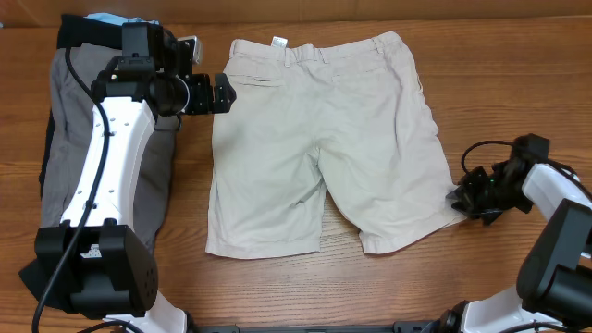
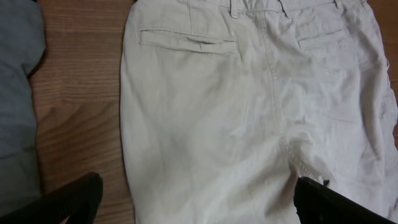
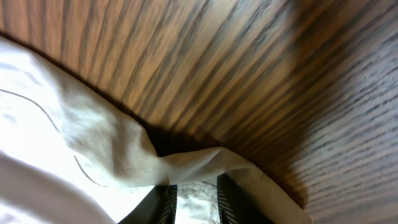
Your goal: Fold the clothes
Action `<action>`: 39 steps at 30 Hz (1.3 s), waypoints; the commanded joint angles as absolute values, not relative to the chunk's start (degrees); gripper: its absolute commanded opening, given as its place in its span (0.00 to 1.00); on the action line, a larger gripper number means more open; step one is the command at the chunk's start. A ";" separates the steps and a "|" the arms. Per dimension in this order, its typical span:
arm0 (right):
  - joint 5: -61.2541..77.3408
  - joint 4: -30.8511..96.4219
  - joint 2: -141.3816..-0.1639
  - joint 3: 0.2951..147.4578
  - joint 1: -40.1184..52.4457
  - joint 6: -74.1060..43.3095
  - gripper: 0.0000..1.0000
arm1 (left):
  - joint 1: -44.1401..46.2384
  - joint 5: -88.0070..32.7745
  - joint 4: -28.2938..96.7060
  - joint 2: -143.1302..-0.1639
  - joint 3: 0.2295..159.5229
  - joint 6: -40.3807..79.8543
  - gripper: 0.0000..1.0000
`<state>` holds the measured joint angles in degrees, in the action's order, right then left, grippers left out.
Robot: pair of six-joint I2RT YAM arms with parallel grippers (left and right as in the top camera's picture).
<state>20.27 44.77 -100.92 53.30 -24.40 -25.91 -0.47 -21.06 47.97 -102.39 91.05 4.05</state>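
Observation:
Beige khaki shorts [image 1: 314, 139] lie flat on the wooden table, waistband with white label at the far edge, back pockets up. My left gripper [image 1: 222, 92] is open and hovers over the shorts' left edge near the waistband; in the left wrist view its fingertips straddle the beige cloth [image 2: 205, 124] without touching. My right gripper [image 1: 460, 197] is at the hem corner of the right leg and is part open at a fold of the beige cloth [image 3: 196, 199]. Grey shorts [image 1: 65, 139], a black garment [image 1: 46, 176] and a light-blue garment [image 1: 111, 18] are piled at the left under my left arm.
Bare wooden table [image 1: 481, 74] lies to the right of the shorts and in front of them [image 1: 333, 287]. A black cable [image 1: 486, 146] loops beside my right arm. The arm bases stand at the near left [image 1: 92, 268] and near right [image 1: 555, 268].

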 commanded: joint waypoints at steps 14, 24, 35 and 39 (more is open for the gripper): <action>7.86 43.42 -106.02 59.22 -42.89 -25.15 0.26 | 4.54 -18.22 33.43 -111.04 92.12 4.99 0.98; 17.74 63.31 -106.00 85.30 -40.91 -18.55 0.70 | 8.40 -14.33 33.08 -125.80 108.25 4.64 0.99; 17.69 73.28 -105.97 97.25 -29.78 -14.52 0.74 | 8.54 -10.39 38.04 -136.31 121.67 -0.54 0.95; 17.67 73.89 -105.97 97.25 -23.66 -14.52 0.73 | 9.10 -8.16 38.81 -137.82 121.67 -2.66 0.93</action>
